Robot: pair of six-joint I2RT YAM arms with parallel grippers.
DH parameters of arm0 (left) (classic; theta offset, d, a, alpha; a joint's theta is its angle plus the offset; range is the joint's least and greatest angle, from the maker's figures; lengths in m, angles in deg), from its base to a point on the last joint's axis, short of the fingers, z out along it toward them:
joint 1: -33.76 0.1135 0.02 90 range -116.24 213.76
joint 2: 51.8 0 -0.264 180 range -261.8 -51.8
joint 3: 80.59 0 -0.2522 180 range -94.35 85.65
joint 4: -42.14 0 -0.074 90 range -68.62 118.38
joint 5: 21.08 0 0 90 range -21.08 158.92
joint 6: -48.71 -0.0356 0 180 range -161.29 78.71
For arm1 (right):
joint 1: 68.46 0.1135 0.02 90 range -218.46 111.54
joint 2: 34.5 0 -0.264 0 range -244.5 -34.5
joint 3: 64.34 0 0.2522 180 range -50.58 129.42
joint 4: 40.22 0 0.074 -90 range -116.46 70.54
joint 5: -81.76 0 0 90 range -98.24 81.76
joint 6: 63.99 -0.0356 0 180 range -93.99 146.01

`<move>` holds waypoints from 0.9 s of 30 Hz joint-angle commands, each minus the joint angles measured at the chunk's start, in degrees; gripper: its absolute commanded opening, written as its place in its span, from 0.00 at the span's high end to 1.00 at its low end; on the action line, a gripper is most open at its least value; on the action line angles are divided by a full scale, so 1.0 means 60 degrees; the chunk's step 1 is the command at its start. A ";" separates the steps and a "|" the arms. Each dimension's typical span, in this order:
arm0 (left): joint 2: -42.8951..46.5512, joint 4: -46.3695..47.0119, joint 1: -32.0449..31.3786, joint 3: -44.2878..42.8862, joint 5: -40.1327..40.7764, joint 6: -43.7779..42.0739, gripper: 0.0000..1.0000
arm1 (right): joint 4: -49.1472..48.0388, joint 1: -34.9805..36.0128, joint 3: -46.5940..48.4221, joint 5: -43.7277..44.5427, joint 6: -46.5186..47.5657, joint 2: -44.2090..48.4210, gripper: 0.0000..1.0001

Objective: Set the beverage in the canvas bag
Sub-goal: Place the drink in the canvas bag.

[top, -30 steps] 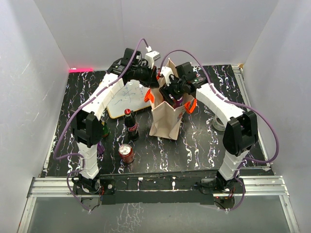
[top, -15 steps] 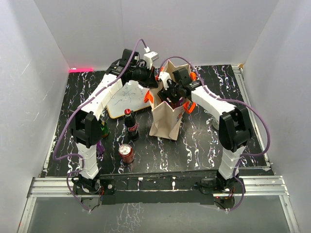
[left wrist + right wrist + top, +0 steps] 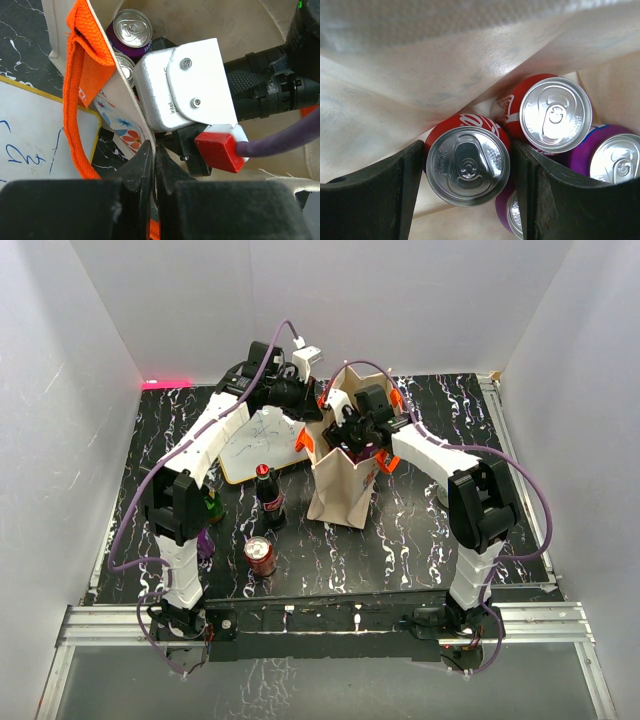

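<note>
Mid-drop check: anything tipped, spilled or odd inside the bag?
Nothing stands out: the red can in the right gripper and the other cans in the canvas bag all sit upright, no spill or dents visible.

The canvas bag [image 3: 338,485] is seen upright on the black marbled tabletop [image 3: 400,540]. The right end effector [image 3: 352,440] is found inside its open mouth, and the left end effector [image 3: 318,412] is placed at its left rim. A cola bottle [image 3: 268,495] and a red can [image 3: 261,556] are seen to its left.

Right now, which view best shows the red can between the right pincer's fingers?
Right wrist: the red can close up, lid showing, between the fingers of the right pincer inside the canvas bag. The top view hides it behind the right arm; the left wrist shows other cans.
</note>
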 commanded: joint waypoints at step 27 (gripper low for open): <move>0.0490 0.0173 0.0021 -0.0145 -0.0532 -0.0071 1.00 | -0.0621 0.0035 -0.0116 -0.0663 0.0326 0.0208 0.32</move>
